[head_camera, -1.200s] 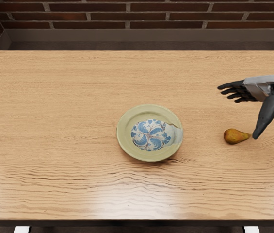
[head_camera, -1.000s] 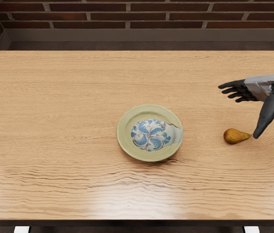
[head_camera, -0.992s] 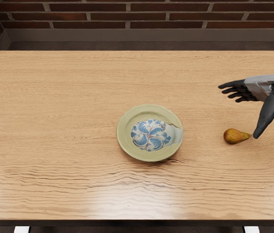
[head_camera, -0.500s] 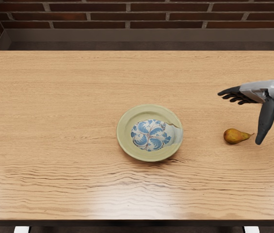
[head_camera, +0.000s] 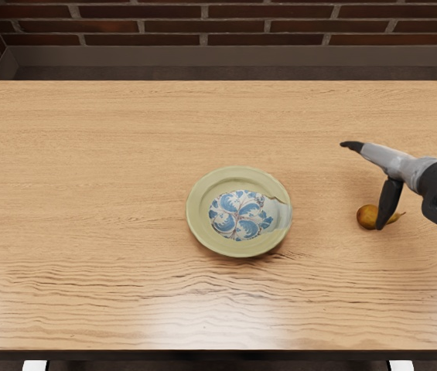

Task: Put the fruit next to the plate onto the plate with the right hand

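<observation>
Head view: right hand (head_camera: 394, 165) spread, holding nothing, thumb down just in front of pear (head_camera: 367, 217), probably to enclose it for grasp; plate (head_camera: 199, 202) well to hand's left.

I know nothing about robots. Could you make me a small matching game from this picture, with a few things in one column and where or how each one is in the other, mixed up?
Things:
1. pear
2. plate
3. right hand
4. brick wall

Descriptions:
a. green rim, blue pattern, near the middle of the table
b. behind the table's far edge
c. lying on the wood, right of the plate
d. open, fingers stretched out, thumb hanging down in front of the fruit

Pairs: 1-c, 2-a, 3-d, 4-b
</observation>
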You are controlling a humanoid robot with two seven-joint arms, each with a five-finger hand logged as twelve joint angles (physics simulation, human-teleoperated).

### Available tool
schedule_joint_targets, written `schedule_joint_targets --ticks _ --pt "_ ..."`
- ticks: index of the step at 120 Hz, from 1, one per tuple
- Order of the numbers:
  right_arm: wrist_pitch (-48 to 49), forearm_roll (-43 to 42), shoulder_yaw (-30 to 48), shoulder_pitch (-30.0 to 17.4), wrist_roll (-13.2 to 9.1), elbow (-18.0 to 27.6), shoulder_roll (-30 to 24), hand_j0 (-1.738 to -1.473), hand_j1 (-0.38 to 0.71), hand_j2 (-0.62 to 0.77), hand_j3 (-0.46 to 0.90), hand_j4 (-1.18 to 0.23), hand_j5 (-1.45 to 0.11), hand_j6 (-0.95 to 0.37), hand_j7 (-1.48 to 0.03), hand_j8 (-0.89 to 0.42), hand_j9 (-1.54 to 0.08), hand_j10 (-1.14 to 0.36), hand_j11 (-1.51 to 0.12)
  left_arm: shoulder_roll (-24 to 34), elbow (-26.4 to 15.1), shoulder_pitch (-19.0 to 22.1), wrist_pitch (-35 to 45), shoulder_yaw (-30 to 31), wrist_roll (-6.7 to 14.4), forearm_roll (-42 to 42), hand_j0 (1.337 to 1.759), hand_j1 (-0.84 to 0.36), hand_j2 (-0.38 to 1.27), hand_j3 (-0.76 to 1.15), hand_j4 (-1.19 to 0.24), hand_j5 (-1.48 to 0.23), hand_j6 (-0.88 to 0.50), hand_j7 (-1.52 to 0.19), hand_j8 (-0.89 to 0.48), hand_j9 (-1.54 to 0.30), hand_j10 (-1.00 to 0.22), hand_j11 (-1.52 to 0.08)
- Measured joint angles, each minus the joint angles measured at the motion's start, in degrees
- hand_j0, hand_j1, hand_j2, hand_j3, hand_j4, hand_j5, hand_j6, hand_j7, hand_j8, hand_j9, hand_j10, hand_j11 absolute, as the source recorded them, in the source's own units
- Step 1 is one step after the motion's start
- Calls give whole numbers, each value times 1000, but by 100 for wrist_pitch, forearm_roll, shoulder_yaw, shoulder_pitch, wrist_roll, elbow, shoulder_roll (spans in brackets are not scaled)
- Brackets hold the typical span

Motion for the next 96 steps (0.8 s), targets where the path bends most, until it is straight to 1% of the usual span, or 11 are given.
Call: schedule_joint_targets --ticks 6,28,41,62,96 --pt "-57 -85 -22 -87 0 37 8 -1658 -300 -6 0 -48 -56 -51 -55 -49 -56 -47 -56 0 0 1 0 0 0 0 1658 349 0 0 0 0 -1 0 0 0 0 0" --pt "-162 -373 -51 -338 0 93 21 -1658 -220 -19 0 -115 -143 -118 -142 -116 -143 -114 -143 0 0 -1 0 0 0 0 1658 349 0 0 0 0 0 0 0 0 0 0" --pt "-529 -659 -150 -513 0 101 52 -1658 -177 -26 0 -151 -190 -154 -189 -152 -190 -150 -190 0 0 -1 0 0 0 1 1658 349 0 0 0 0 0 0 0 0 0 0" --pt "-928 -895 -373 -642 0 104 133 -1658 -89 -40 0 -225 -286 -228 -285 -226 -286 -224 -286 0 0 -1 0 0 0 0 1658 349 0 0 0 0 0 0 0 0 0 0" --pt "-1094 -1034 -431 -824 0 105 114 -1658 -33 -49 0 -272 -347 -274 -345 -272 -346 -271 -346 0 0 6 0 0 0 0 1658 349 0 0 0 0 0 0 0 0 0 0"
